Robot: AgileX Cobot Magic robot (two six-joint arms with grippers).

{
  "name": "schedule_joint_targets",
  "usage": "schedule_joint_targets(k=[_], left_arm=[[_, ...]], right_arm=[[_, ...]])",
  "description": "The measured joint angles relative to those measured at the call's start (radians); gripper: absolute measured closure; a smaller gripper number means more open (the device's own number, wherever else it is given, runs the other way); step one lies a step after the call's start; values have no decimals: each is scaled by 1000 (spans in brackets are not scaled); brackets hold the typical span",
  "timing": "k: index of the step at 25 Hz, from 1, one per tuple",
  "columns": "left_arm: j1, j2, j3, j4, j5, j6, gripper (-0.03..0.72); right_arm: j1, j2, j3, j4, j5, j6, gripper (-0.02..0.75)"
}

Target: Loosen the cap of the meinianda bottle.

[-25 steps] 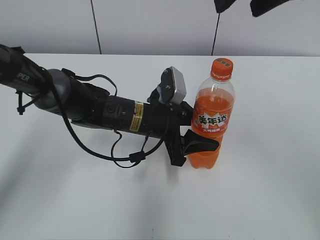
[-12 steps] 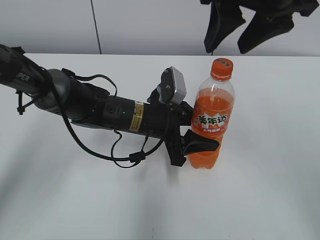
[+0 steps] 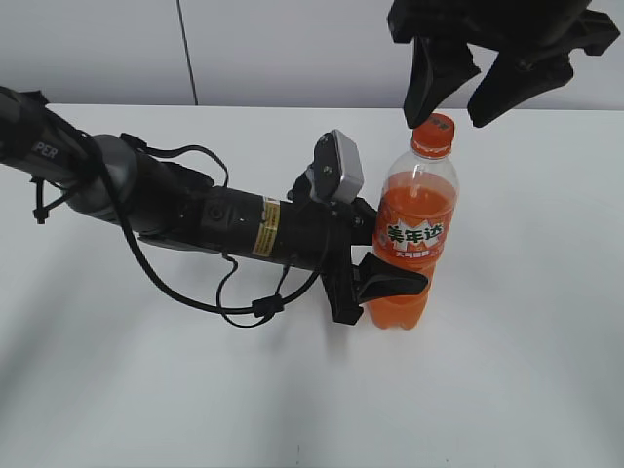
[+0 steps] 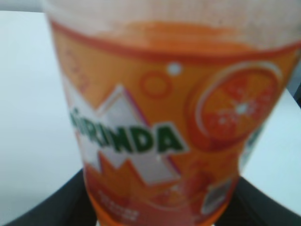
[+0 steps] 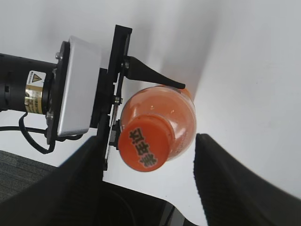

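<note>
Left gripper [image 3: 375, 283]: clamping meinianda bottle [image 3: 413, 234] low on body.
Right gripper [image 3: 466, 86]: hovering spread wide, straddling cap [image 3: 433, 134].

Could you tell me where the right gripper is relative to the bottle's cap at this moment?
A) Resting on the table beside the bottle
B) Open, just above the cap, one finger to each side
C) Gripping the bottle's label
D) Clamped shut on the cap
B: the right gripper hangs open above the cap, its fingers flanking it without touching, while the left gripper holds the meinianda bottle low down.
</note>
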State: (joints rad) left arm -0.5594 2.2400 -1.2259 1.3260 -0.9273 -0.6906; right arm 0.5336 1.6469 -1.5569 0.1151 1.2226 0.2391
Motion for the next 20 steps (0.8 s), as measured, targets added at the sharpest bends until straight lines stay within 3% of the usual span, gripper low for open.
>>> schedule_joint_targets(k=[10,17,20], left_arm=[[0,0,0,0,0,0,279],[0,0,0,1,0,0,279],[0,0,0,1,0,0,279]], right_arm=[[0,37,1,3,0,-21,288],[0,37,1,9,0,-21,465],[0,37,0,9,0,-55,466]])
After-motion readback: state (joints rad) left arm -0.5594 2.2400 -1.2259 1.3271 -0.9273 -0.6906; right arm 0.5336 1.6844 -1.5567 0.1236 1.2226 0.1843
